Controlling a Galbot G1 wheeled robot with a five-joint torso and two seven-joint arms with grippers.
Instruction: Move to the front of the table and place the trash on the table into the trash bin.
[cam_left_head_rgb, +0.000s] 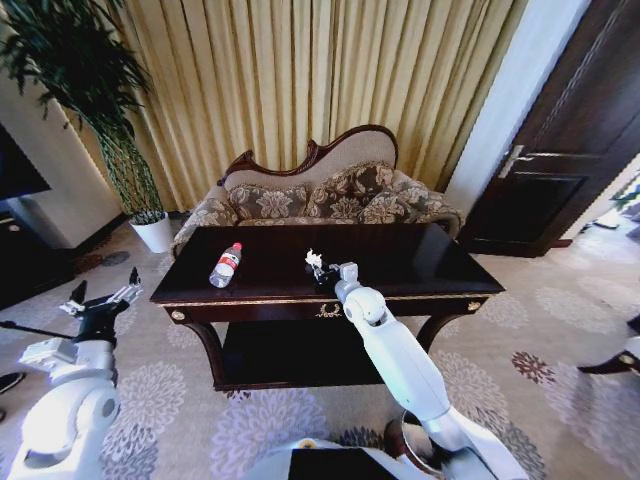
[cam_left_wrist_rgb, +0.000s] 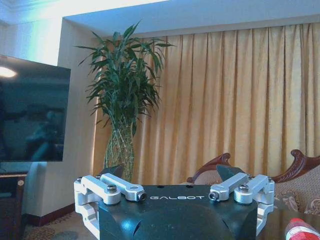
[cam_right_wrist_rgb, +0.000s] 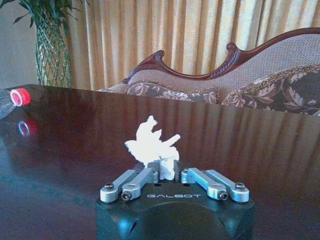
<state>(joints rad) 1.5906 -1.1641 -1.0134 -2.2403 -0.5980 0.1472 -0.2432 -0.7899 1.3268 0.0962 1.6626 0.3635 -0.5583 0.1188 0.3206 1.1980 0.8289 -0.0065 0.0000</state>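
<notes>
One scrap: a white crumpled scrap (cam_right_wrist_rgb: 151, 146) is sitting on the table (cam_left_head_rgb: 420, 262), its lower edge pinched between the right gripper's (cam_right_wrist_rgb: 170, 175) fingers (cam_right_wrist_rgb: 150, 176), its bulk standing up just past their tips.
Right fingers: they are closing nearly together on the scrap's base; the linkage bars are drawn in toward the middle, so I judge the hold made or all but made.
Scrap handling: it is looking like crumpled paper or tissue, so very light and soft, likely crushing under the pinch rather than resisting; not fragile in any way that matters. A grip low on the wad, where it is densest, is looking safest, since a loose upper flap could tear or slip free.
Bottle: a clear bottle (cam_left_head_rgb: 225, 265) with a red cap (cam_right_wrist_rgb: 20, 96) is lying on its side, well off to the left of the right fingers. It is appearing empty, so light, smooth and prone to rolling; across the body, not the cap, is the likelier place to take it.
Left gripper: the left gripper (cam_left_wrist_rgb: 176, 187) is hanging beside the table's left end, fingers (cam_left_wrist_rgb: 111, 171) spread wide and holding nothing, pointed toward the plant (cam_left_wrist_rgb: 122, 100) and curtain (cam_left_wrist_rgb: 225, 95).
Bin: what may be its shiny rim (cam_left_head_rgb: 405, 452) is peeking out near the robot's base, but I cannot tell for sure.
</notes>
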